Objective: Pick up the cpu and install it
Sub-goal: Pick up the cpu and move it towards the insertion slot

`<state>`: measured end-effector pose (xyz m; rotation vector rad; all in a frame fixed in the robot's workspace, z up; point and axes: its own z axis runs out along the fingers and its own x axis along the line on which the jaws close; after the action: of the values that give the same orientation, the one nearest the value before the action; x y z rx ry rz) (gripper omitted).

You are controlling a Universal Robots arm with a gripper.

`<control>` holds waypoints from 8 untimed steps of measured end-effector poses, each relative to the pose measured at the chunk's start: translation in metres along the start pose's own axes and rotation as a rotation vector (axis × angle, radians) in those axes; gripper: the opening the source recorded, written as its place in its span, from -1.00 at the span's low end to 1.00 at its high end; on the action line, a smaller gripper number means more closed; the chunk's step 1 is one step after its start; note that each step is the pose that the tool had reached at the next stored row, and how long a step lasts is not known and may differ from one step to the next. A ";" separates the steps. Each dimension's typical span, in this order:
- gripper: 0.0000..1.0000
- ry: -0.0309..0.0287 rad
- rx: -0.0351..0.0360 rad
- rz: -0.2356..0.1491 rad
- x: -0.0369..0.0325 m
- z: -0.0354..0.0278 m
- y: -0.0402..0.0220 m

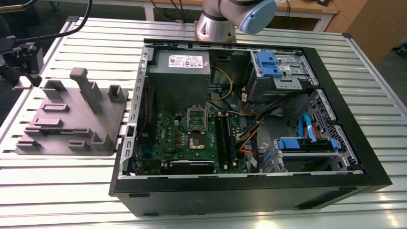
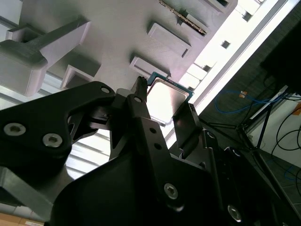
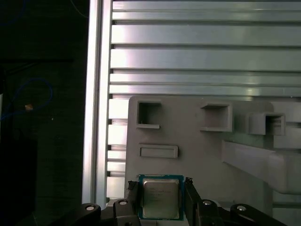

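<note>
One gripper (image 3: 160, 183) pinching one cpu (image 3: 161, 201) by two edges, at edge of one grey tray (image 3: 202, 160), the exterior view's left.

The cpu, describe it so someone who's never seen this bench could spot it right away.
Find the grey plastic tray on the slatted metal table, at the exterior view's left of the open computer case. In the first wrist view the cpu is by the tray's edge, right at the gripper. It alone is a shiny silver square with a green rim; its neighbours are matte grey blocks.
</note>
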<state>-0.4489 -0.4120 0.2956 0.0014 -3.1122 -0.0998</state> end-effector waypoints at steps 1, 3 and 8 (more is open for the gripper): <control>-0.06 -0.0001 0.0000 0.000 0.0000 0.0000 0.0000; -0.06 0.0002 0.0001 0.000 0.0001 -0.0012 0.0001; -0.06 -0.0001 0.0000 0.000 0.0001 -0.0033 0.0002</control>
<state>-0.4489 -0.4121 0.2989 0.0015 -3.1123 -0.0999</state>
